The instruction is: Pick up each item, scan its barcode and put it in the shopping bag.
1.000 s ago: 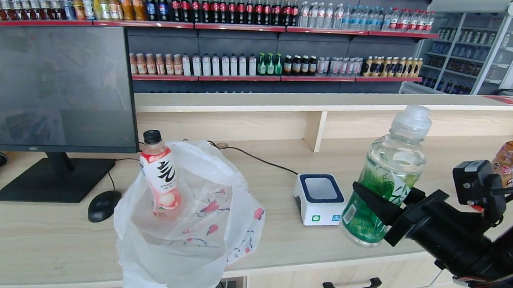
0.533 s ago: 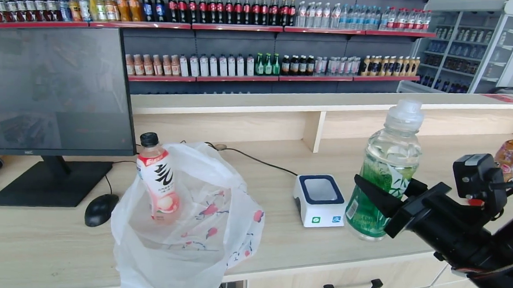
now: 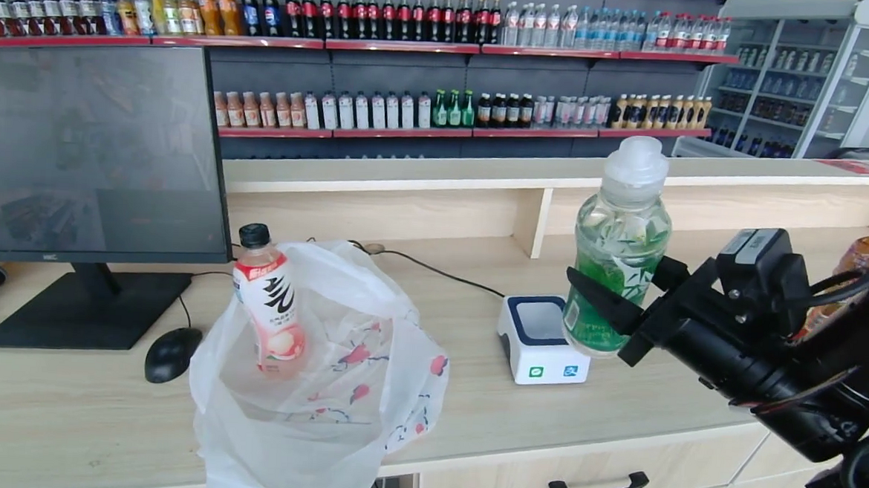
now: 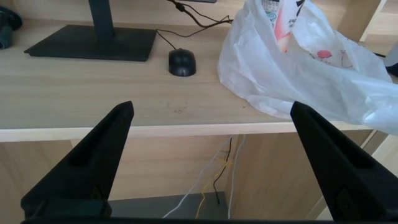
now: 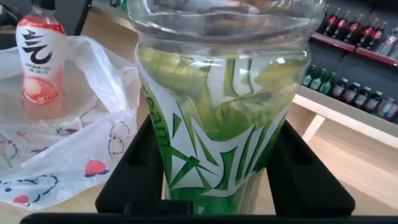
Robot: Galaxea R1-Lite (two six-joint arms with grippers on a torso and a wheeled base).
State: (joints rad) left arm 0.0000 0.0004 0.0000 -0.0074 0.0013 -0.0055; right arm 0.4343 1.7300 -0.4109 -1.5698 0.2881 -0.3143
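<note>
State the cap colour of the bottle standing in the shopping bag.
Black cap, clearest in the head view.

The matte black right arm [image 3: 763,365] bears a boxy camera [image 3: 764,272], looped cable [image 3: 845,284] and wedge-fingered claw [image 3: 614,287].

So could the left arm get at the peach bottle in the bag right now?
Probably yes: the left gripper is open and empty, facing the shopping bag, and the peach bottle stands out of its open top.
</note>
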